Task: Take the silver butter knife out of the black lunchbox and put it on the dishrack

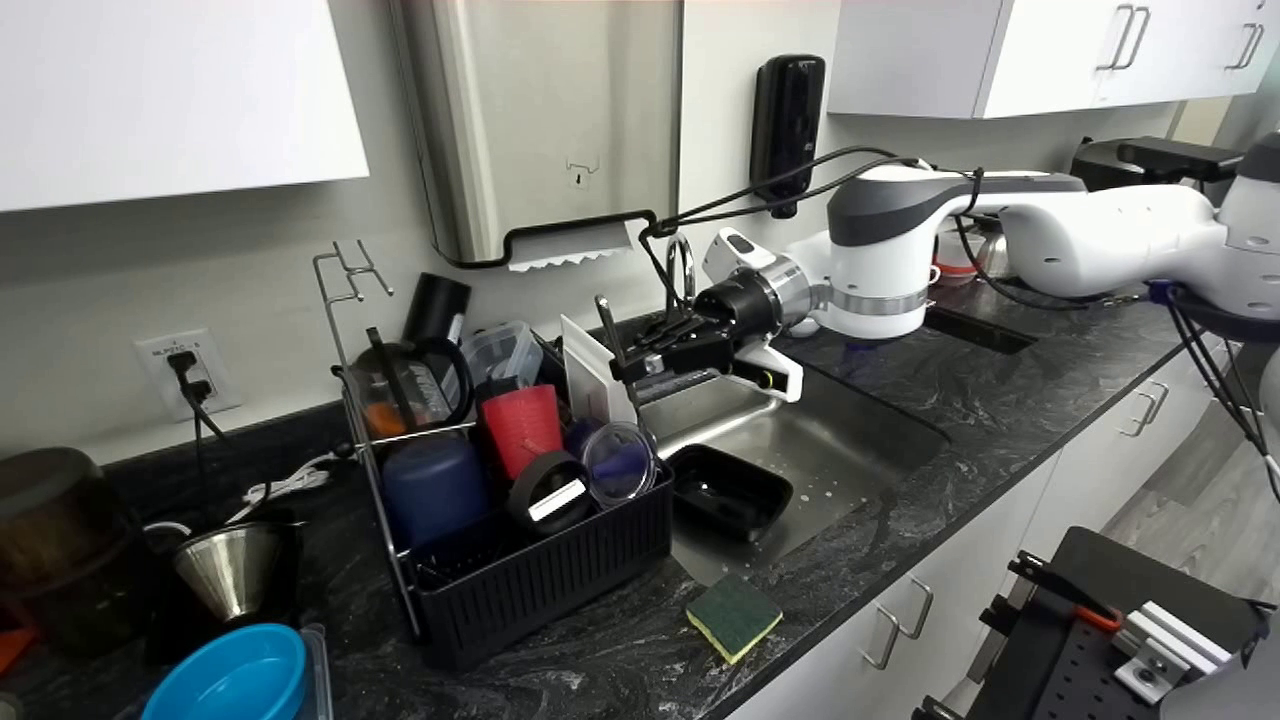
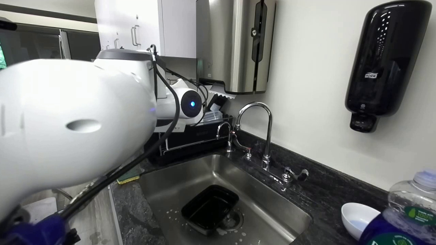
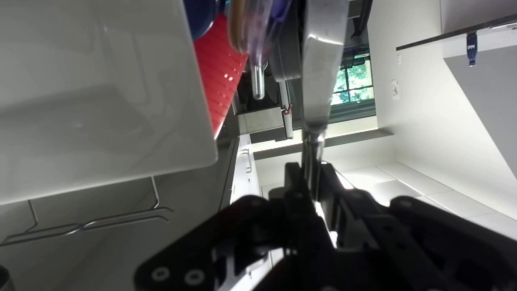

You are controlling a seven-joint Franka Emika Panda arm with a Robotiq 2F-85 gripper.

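Note:
My gripper (image 1: 622,370) is shut on the silver butter knife (image 1: 606,322) above the right end of the dishrack (image 1: 545,580). In the wrist view the fingertips (image 3: 311,173) pinch its handle, and the butter knife's blade (image 3: 325,60) extends beyond them toward the rack's cups. The knife is near upright, handle end up and blade down; whether its tip touches the rack cannot be told. The black lunchbox (image 1: 735,490) sits in the sink, also in an exterior view (image 2: 209,207); no knife shows in it. The dishrack (image 2: 194,136) is partly hidden there by the arm, which hides the gripper.
A white plate or board (image 1: 590,375) stands in the rack close beside the knife. A red cup (image 1: 522,430), a blue cup (image 1: 435,485) and a clear lid (image 1: 620,465) crowd the rack. The faucet (image 2: 267,136) rises behind the sink (image 1: 850,450). A sponge (image 1: 735,615) lies in front.

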